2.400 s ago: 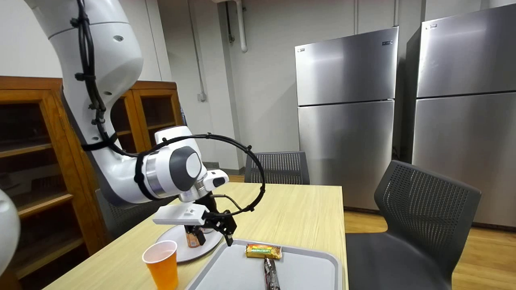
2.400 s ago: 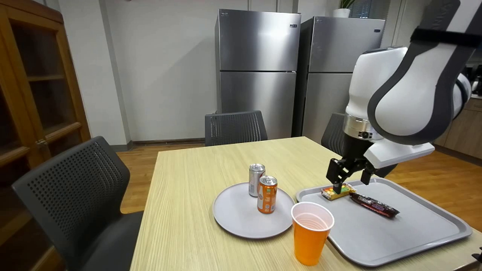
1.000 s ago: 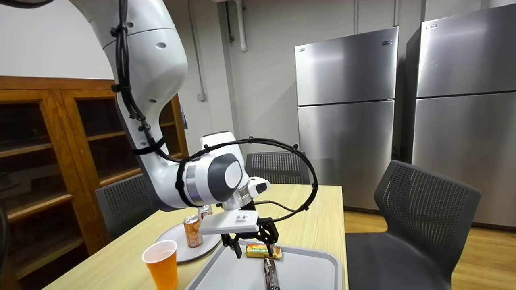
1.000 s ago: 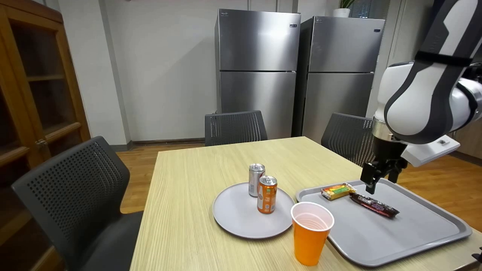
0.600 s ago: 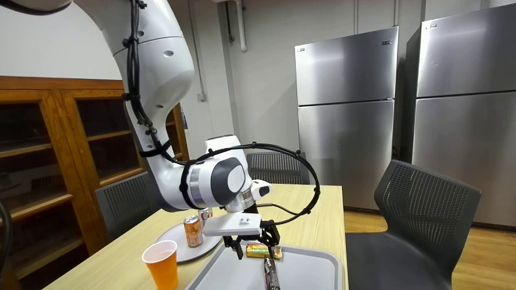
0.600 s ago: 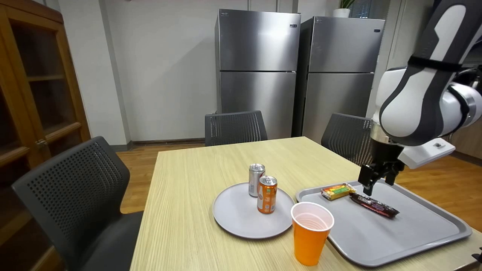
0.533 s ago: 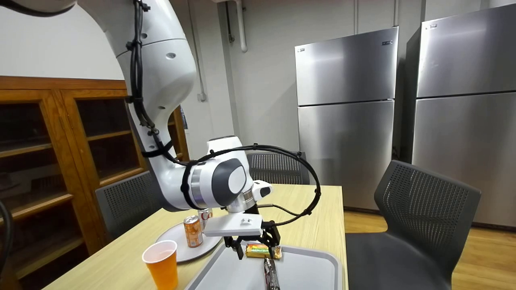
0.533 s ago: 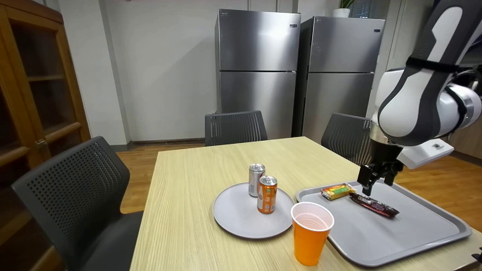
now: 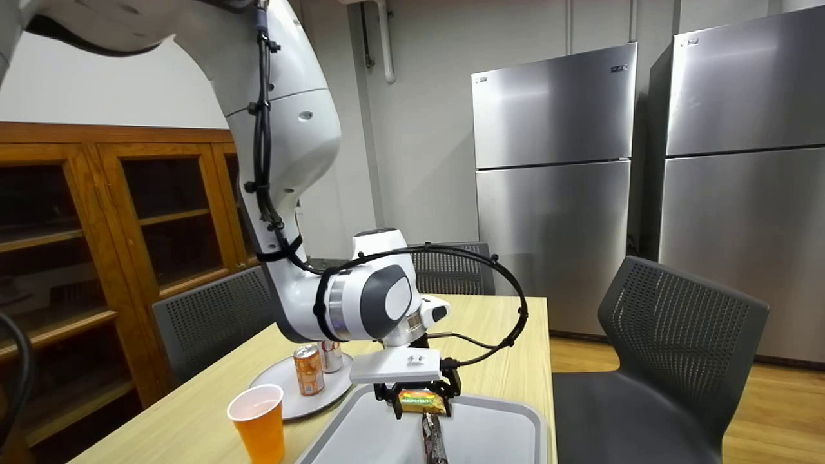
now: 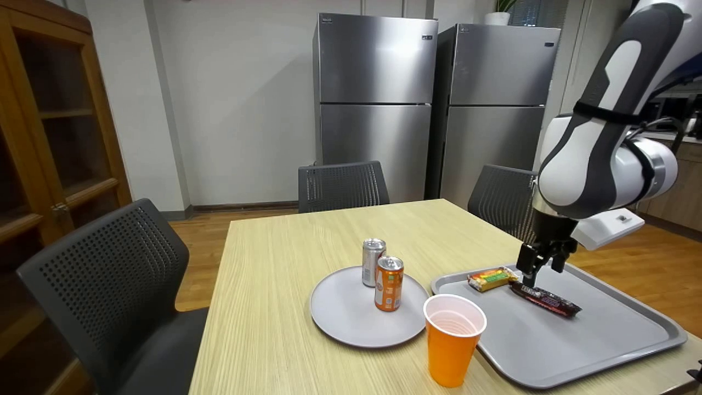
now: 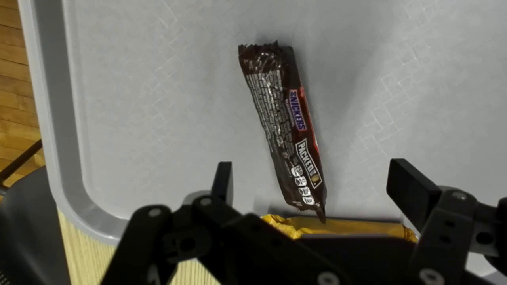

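Gripper [image 11: 311, 176]: spread wide above the tray [image 11: 158, 158].
Snickers bar [image 11: 285, 130]: laid on the tray, framed by the fingers [image 11: 410, 190] (the gold-wrapped bar [image 11: 336, 225] is overlapped by its tip in the wrist view).
Orange can [image 10: 389, 285]: stood on the plate [image 10: 337, 312].

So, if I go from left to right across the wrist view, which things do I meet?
Brown wooden floor, raised rim of the grey rectangular tray, one black gripper fingertip, long brown wrapped Snickers bar, the other black gripper fingertip.

Snickers bar [image 11: 287, 130] | glossy, brown-wrapped | lying on gray tray [image 11: 166, 118] | one tip by gold-wrapped bar [image 11: 348, 227], contact unclear
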{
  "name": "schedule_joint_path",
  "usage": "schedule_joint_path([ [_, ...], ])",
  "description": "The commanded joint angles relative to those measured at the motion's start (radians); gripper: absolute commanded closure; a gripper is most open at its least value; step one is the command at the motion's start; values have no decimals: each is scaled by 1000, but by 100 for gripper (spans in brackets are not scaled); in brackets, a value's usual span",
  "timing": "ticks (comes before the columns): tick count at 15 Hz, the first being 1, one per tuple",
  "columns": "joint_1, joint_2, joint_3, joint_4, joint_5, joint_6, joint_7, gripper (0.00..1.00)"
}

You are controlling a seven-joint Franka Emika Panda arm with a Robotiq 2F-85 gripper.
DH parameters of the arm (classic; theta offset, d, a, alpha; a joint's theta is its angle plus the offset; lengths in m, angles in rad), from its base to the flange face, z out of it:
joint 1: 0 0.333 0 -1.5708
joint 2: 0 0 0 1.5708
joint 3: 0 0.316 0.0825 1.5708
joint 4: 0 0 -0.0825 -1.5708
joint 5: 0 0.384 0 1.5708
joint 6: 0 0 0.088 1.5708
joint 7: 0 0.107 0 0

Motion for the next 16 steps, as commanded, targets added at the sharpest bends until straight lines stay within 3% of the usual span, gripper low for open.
schedule_joint_path([
  [1, -34, 58, 31, 59, 7, 4, -51, 0],
  [16, -30, 208, 40, 167, 4, 36, -45, 0],
])
